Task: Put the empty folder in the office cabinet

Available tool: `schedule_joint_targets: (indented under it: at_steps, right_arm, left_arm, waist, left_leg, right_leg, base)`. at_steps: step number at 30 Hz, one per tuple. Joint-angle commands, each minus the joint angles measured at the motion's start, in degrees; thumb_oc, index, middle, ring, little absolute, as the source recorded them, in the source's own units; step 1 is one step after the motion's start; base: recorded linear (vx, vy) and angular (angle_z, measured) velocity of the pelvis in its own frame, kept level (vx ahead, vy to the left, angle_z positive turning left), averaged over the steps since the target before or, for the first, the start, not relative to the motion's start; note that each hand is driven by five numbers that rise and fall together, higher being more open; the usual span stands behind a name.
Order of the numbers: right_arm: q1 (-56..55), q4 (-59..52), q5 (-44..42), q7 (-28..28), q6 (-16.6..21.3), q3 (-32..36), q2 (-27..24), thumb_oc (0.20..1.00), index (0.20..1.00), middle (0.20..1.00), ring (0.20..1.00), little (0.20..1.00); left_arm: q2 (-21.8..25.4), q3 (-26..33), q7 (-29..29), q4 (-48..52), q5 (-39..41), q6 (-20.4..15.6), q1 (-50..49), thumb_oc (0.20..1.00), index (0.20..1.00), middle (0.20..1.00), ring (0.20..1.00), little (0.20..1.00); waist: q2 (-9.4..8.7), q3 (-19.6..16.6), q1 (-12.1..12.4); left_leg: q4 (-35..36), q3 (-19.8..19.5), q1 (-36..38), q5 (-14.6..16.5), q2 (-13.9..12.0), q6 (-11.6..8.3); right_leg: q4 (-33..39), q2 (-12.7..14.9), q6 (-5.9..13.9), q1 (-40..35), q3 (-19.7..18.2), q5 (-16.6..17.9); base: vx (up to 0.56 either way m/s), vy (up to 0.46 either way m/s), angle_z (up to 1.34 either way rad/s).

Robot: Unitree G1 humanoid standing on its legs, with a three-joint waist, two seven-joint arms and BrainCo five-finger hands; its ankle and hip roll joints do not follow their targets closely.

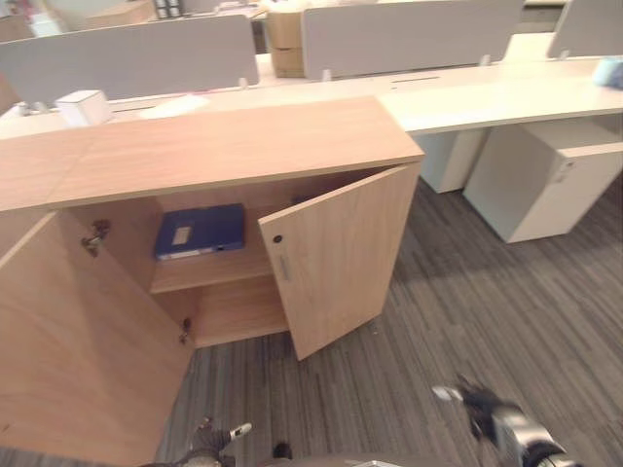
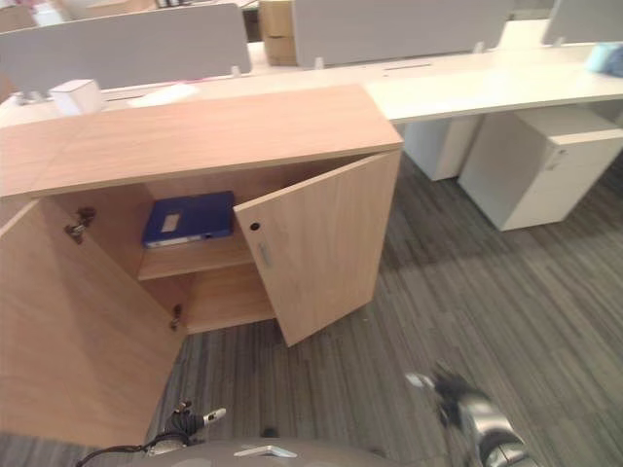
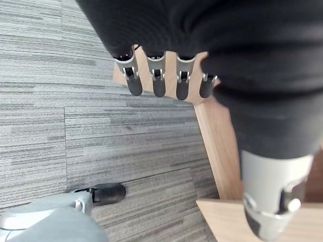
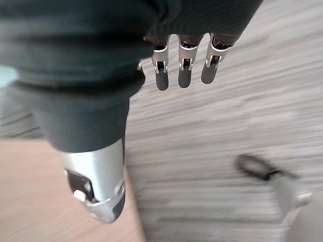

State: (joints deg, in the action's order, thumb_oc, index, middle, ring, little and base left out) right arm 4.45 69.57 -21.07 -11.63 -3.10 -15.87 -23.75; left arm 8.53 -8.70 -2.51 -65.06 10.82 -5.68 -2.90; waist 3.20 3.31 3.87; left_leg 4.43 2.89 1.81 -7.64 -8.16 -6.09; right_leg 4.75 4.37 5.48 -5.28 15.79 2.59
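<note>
A blue folder (image 1: 200,231) lies flat on the upper shelf (image 1: 209,270) inside the wooden office cabinet (image 1: 214,146). Both cabinet doors stand open: the right door (image 1: 341,253) swings out toward me and the left door (image 1: 78,350) fills the lower left. My right hand (image 1: 487,409) hangs low over the carpet at the lower right, well away from the cabinet. In the right wrist view its fingers (image 4: 184,70) are straight and hold nothing. In the left wrist view my left hand (image 3: 159,83) also hangs with straight, empty fingers beside a wooden door edge (image 3: 214,136).
Behind the cabinet run white desks with grey dividers (image 1: 409,34). A small white box (image 1: 83,107) sits at the back left and cardboard boxes (image 1: 284,39) stand farther back. A white drawer unit (image 1: 545,175) stands at the right. Grey carpet (image 1: 487,302) spreads in front.
</note>
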Motion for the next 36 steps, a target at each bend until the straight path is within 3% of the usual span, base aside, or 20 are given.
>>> schedule_joint_targets:
  at_steps: [1,3,4,7,10,12,13,16,18,22,23,24,25,26,29,30,31,32,33,36]
  right_arm:
    - [6.17,9.38,13.45,14.05,0.52,6.14,1.48,1.000,1.000,1.000,1.000,1.000]
    - [6.17,9.38,13.45,14.05,0.52,6.14,1.49,1.000,1.000,1.000,1.000,1.000]
    - [5.55,15.82,14.14,18.67,-0.96,13.19,-1.06,1.000,1.000,1.000,1.000,1.000]
    - [3.84,17.94,14.20,19.52,-2.08,16.68,-2.84,1.000,1.000,1.000,1.000,1.000]
    - [0.06,16.89,12.64,18.93,-2.27,21.65,-3.29,1.000,1.000,1.000,1.000,1.000]
    - [-0.30,16.42,12.41,18.58,-2.30,21.66,-2.88,1.000,1.000,1.000,1.000,1.000]
    - [-0.01,15.63,11.83,18.28,-2.18,21.22,-2.49,1.000,1.000,1.000,1.000,1.000]
    - [0.99,15.27,10.28,18.37,-1.93,20.99,-2.60,1.000,1.000,1.000,1.000,1.000]
    - [1.01,15.10,9.74,18.42,-1.80,21.04,-2.65,1.000,1.000,1.000,1.000,1.000]
    - [0.92,15.18,9.32,18.12,-1.93,21.33,-2.06,1.000,1.000,1.000,1.000,1.000]
    - [0.57,15.12,8.70,18.26,-2.20,23.56,-2.10,1.000,1.000,1.000,1.000,1.000]
    - [0.42,14.78,9.22,17.84,-2.57,23.58,-1.83,1.000,1.000,1.000,1.000,1.000]
    - [0.42,14.78,9.22,17.84,-2.57,23.58,-1.83,1.000,1.000,1.000,1.000,1.000]
    - [-0.44,14.93,9.83,16.85,-3.14,23.74,-0.68,1.000,1.000,1.000,1.000,1.000]
    - [-0.53,14.76,8.74,16.92,-2.96,23.64,0.73,1.000,1.000,1.000,1.000,1.000]
    - [-0.53,14.76,8.74,16.92,-2.96,23.64,0.73,1.000,1.000,1.000,1.000,1.000]
    - [-1.42,14.09,6.71,17.00,-2.09,23.00,2.76,1.000,1.000,1.000,1.000,1.000]
    - [-1.42,14.09,6.71,17.00,-2.09,23.00,2.76,1.000,1.000,1.000,1.000,1.000]
    - [-4.04,14.42,5.69,15.70,-2.27,21.61,4.85,1.000,1.000,1.000,1.000,1.000]
    - [-4.38,15.64,7.04,15.90,-2.65,22.07,4.78,1.000,1.000,1.000,1.000,1.000]
  left_arm:
    - [7.19,6.14,-5.60,2.12,5.50,-2.05,1.41,1.000,1.000,1.000,1.000,1.000]
    - [7.20,6.15,-5.60,2.12,5.50,-2.05,1.40,1.000,1.000,1.000,1.000,1.000]
    - [10.42,9.96,-7.89,4.47,6.91,-2.30,0.71,1.000,1.000,1.000,1.000,1.000]
    - [12.45,13.11,-8.62,6.54,7.40,-2.29,-0.39,1.000,1.000,1.000,1.000,1.000]
    - [17.53,21.07,-9.52,9.36,6.04,-1.74,-4.88,1.000,1.000,1.000,1.000,1.000]
    - [18.62,21.90,-9.65,8.08,5.55,-1.61,-4.46,1.000,1.000,1.000,1.000,1.000]
    - [20.00,22.78,-10.27,5.19,4.89,-1.60,-3.53,1.000,1.000,1.000,1.000,1.000]
    - [19.90,22.82,-11.21,-0.20,6.07,-2.03,-1.76,1.000,1.000,1.000,1.000,1.000]
    - [19.27,22.74,-11.54,-0.65,6.72,-2.31,-1.75,1.000,1.000,1.000,1.000,1.000]
    - [17.40,22.20,-12.05,-0.27,6.83,-2.40,-2.46,1.000,1.000,1.000,1.000,1.000]
    - [14.93,21.29,-12.38,1.30,5.78,-2.32,-3.43,1.000,1.000,1.000,1.000,1.000]
    - [14.56,21.08,-12.47,2.15,5.29,-2.23,-3.46,1.000,1.000,1.000,1.000,1.000]
    - [14.56,21.08,-12.47,2.15,5.29,-2.23,-3.46,1.000,1.000,1.000,1.000,1.000]
    - [14.73,20.86,-12.58,4.69,4.04,-1.92,-3.68,1.000,1.000,1.000,1.000,1.000]
    - [16.36,20.61,-13.44,8.46,2.41,-1.91,-2.93,1.000,1.000,1.000,1.000,1.000]
    - [16.36,20.61,-13.44,8.46,2.41,-1.91,-2.93,1.000,1.000,1.000,1.000,1.000]
    - [18.13,20.00,-13.84,14.26,0.88,-2.16,-2.28,1.000,1.000,1.000,1.000,1.000]
    - [18.13,20.00,-13.84,14.26,0.88,-2.16,-2.28,1.000,1.000,1.000,1.000,1.000]
    - [20.90,19.73,-14.13,20.76,-3.22,-1.70,-0.78,1.000,1.000,1.000,1.000,1.000]
    - [22.67,21.91,-15.10,25.53,-5.20,-1.62,-0.51,1.000,1.000,1.000,1.000,1.000]
  waist:
    - [-3.60,2.03,1.35]
    - [-3.61,1.98,1.33]
    - [-3.03,5.07,2.73]
    - [-2.59,5.73,3.26]
    - [-1.77,4.29,3.04]
    - [-1.84,4.53,2.74]
    - [-1.90,5.00,1.70]
    - [-1.12,5.34,0.14]
    - [-0.76,5.31,0.13]
    - [0.28,4.31,-0.21]
    - [-0.21,3.19,-0.71]
    - [-0.91,3.28,-0.57]
    - [-0.91,3.28,-0.57]
    - [-1.24,3.49,-0.46]
    - [-1.20,4.51,-1.11]
    - [-1.20,4.51,-1.11]
    - [-1.62,5.41,-1.98]
    - [-1.62,5.41,-1.98]
    - [-2.38,5.56,-3.58]
    - [-3.68,4.91,-3.51]
  left_leg:
    - [-2.06,-3.20,-0.71,6.80,3.35,0.28]
    - [-2.08,-3.22,-0.78,6.79,3.36,0.28]
    - [-7.65,-4.91,-6.12,6.97,4.53,-0.46]
    - [-9.12,-4.49,-8.85,6.20,4.27,-1.12]
    - [-5.32,-3.40,-5.08,5.95,0.67,-1.82]
    - [-5.03,-2.89,-4.06,6.10,-0.49,-2.22]
    - [-4.86,-2.38,-3.46,5.73,-2.96,-2.87]
    - [-3.80,-1.45,-3.93,3.86,-6.84,-4.41]
    - [-3.38,-1.79,-4.25,3.45,-7.40,-4.98]
    - [-1.61,-2.53,-3.52,4.81,-6.35,-4.88]
    - [-0.19,-1.58,-1.57,7.93,-1.16,-3.00]
    - [-0.23,-1.17,-1.14,9.02,1.27,-1.63]
    - [-0.23,-1.17,-1.14,9.02,1.27,-1.63]
    - [-0.09,-1.39,-0.20,10.25,4.19,0.09]
    - [0.11,-2.08,0.39,10.56,5.10,1.29]
    - [0.11,-2.08,0.39,10.56,5.10,1.29]
    - [0.27,-1.81,0.53,9.95,5.63,2.18]
    - [0.27,-1.81,0.53,9.95,5.63,2.18]
    - [0.23,-4.45,0.75,9.64,7.79,3.22]
    - [0.35,-4.80,0.13,9.73,9.08,3.71]
  right_leg:
    - [-2.00,1.46,-0.23,1.18,3.01,-6.77]
    - [-2.00,1.47,-0.23,1.23,3.03,-6.77]
    - [-2.79,2.55,-0.67,2.19,5.60,-7.33]
    - [-3.07,3.56,-0.65,2.59,8.47,-7.47]
    - [-2.56,4.43,0.29,1.01,10.50,-6.62]
    - [-2.85,5.08,0.53,0.89,10.56,-6.45]
    - [-3.55,7.06,1.47,1.89,10.55,-5.60]
    - [-4.58,9.98,3.39,3.78,9.67,-4.35]
    - [-4.59,10.55,4.01,3.96,9.15,-3.88]
    - [-4.03,12.15,5.64,4.85,8.65,-1.91]
    - [-3.77,17.38,7.72,5.89,7.23,2.21]
    - [-4.39,19.90,8.19,6.24,6.56,3.39]
    - [-4.39,19.90,8.19,6.24,6.56,3.39]
    - [-6.89,22.41,7.51,7.06,5.13,3.24]
    - [-11.51,20.70,5.90,8.86,0.43,1.70]
    - [-11.51,20.70,5.90,8.86,0.43,1.70]
    - [-11.57,13.70,4.20,10.93,-4.28,-1.37]
    - [-11.57,13.70,4.20,10.93,-4.28,-1.37]
    - [-9.98,8.29,4.41,10.04,-11.50,-3.63]
    - [-7.00,8.87,5.45,8.55,-10.79,-1.22]
  base:
    - [0.00,0.003,0.35]
    - [-0.09,0.000,0.51]
    - [-0.23,0.017,0.57]
    - [-0.09,0.049,1.18]
    - [0.11,0.166,0.78]
    - [0.01,0.231,0.46]
    - [-0.07,0.327,0.43]
    - [-0.05,0.366,0.32]
    - [0.00,0.285,0.23]
    - [0.02,0.361,-0.17]
    - [0.04,0.694,-0.25]
    - [0.04,0.694,-0.25]
    - [0.01,0.462,-0.16]
    - [0.01,0.415,-0.27]
    - [0.01,0.232,-0.17]
    - [0.01,0.189,0.09]
    - [0.00,0.121,0.14]
    - [0.08,0.249,0.14]
    - [0.09,0.128,0.00]
    - [0.07,0.076,1.10]
